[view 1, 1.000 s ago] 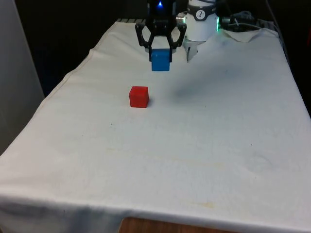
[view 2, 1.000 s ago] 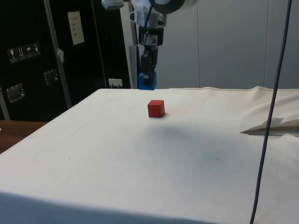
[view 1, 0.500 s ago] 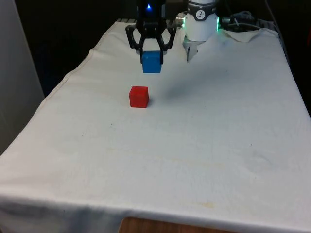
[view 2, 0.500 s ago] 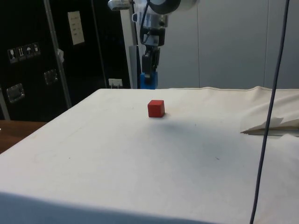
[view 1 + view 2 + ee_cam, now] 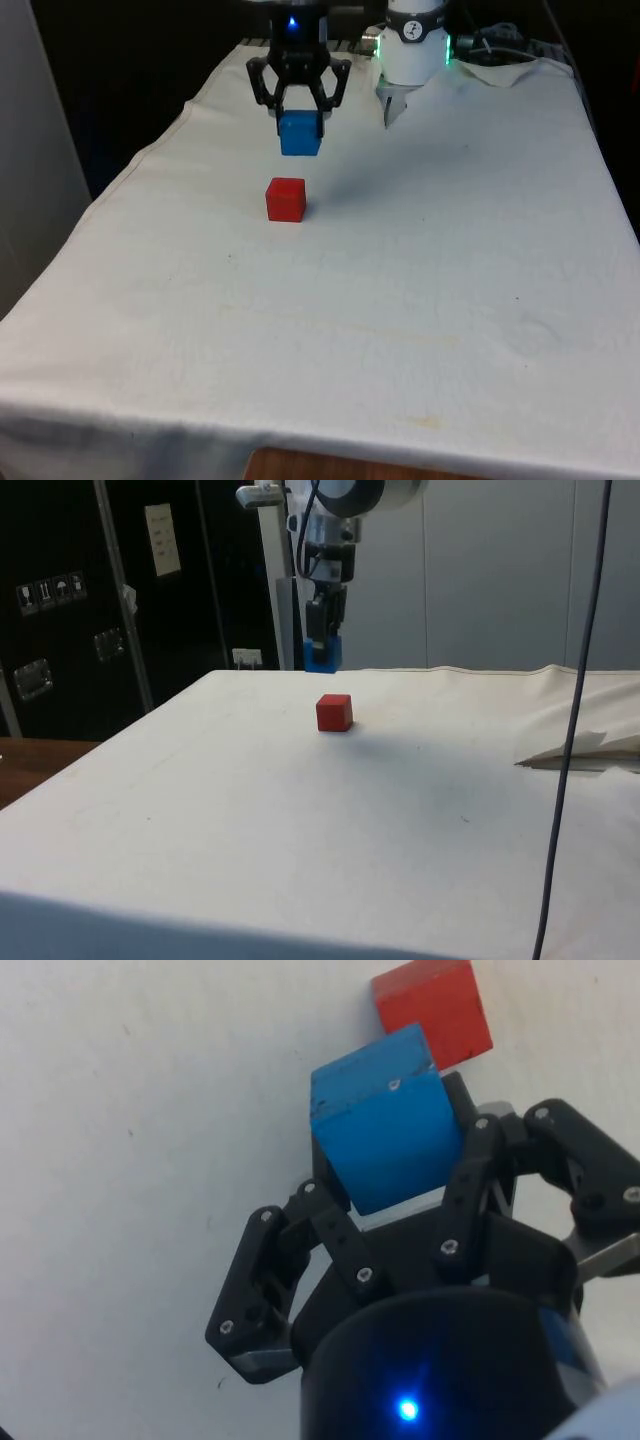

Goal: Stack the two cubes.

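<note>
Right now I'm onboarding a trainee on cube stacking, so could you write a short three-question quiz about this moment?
1. True or false: the blue cube rests on the cloth.
2. What does the hand hold? A) the red cube B) the blue cube C) nothing
3. Fill in: the cube lying on the cloth is ____.

Key:
1. False; it hangs in the air, gripped.
2. B.
3. Red: the red cube sits alone, apart from the blue one.
</note>
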